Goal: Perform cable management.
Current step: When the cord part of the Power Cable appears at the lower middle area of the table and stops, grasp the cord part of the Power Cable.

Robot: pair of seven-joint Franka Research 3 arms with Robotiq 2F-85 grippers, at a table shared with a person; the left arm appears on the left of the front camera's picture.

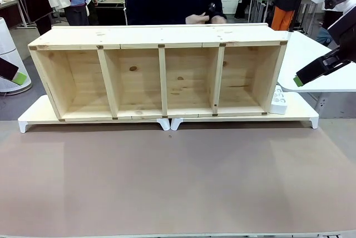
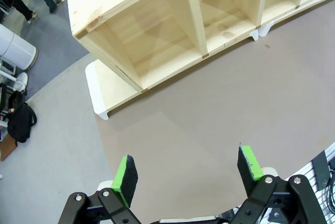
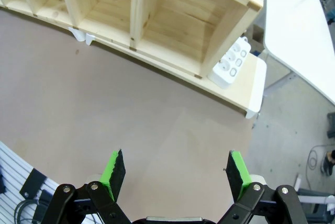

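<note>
Hovering at the left, the left gripper [image 2: 187,169] had its jaws spread wide and empty. A wooden shelf [image 1: 161,77] stood along the table's back edge, with a person's hands [image 1: 204,19] behind it holding something small and black. The cable's white power strip [image 1: 277,100] sat against the shelf's right end; where the cable ran could not be told. The right gripper [image 3: 176,169] gaped wide, holding nothing.

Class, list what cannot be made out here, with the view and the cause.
Small black object in the person's hands, front view: too small.
Far end of the white plastic power strip, front view: hidden by the pale wooden four-bay shelf.
Anything behind it, front view: blocked.
</note>
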